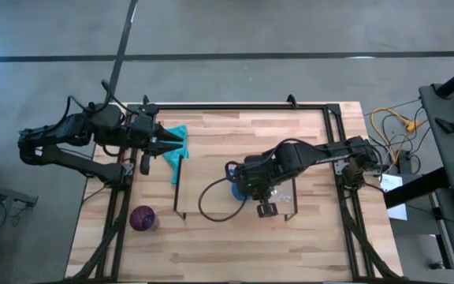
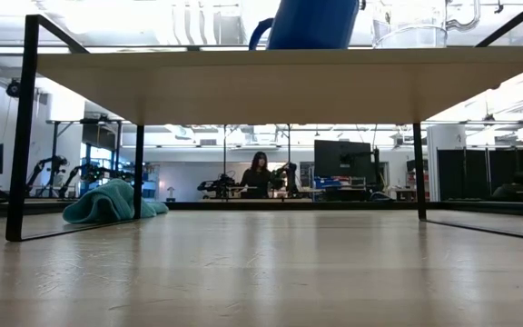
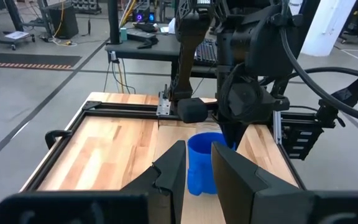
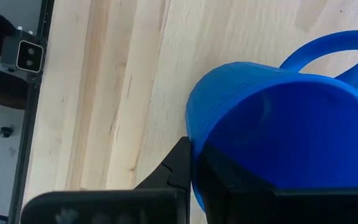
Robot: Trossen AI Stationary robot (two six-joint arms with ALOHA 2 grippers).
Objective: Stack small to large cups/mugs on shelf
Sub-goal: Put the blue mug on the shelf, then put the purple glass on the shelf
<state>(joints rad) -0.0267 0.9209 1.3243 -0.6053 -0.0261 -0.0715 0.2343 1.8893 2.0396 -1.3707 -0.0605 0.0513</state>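
The bright blue mug (image 1: 235, 192) (image 2: 311, 23) is held tilted at the light-wood shelf (image 1: 203, 170) (image 2: 289, 84), and my right gripper (image 1: 241, 188) (image 4: 194, 158) is shut on it. The clear glass cup (image 1: 283, 193) (image 2: 411, 24) stands on the shelf beside it, toward the table's right. The purple cup (image 1: 142, 218) stands on the tabletop left of the shelf, near the table's near-left corner. My left gripper (image 1: 168, 144) (image 3: 197, 171) waits nearly shut at the table's left side, above the teal cloth, pointing at the blue mug (image 3: 204, 162). My right gripper holds the blue mug by its rim wall (image 4: 194, 134), on the side away from the handle (image 4: 328, 50). One finger (image 4: 179, 165) is outside the wall and one inside. The fingers come from above, pointing down. The mug is tilted, not flat on its base.
A teal cloth (image 1: 176, 143) (image 2: 112, 202) lies on the tabletop left of the shelf, under my left gripper. The shelf's black wire legs (image 2: 18, 127) stand at both ends. Bare tabletop (image 1: 235, 248) lies toward the near edge. A person (image 2: 260, 174) is far behind.
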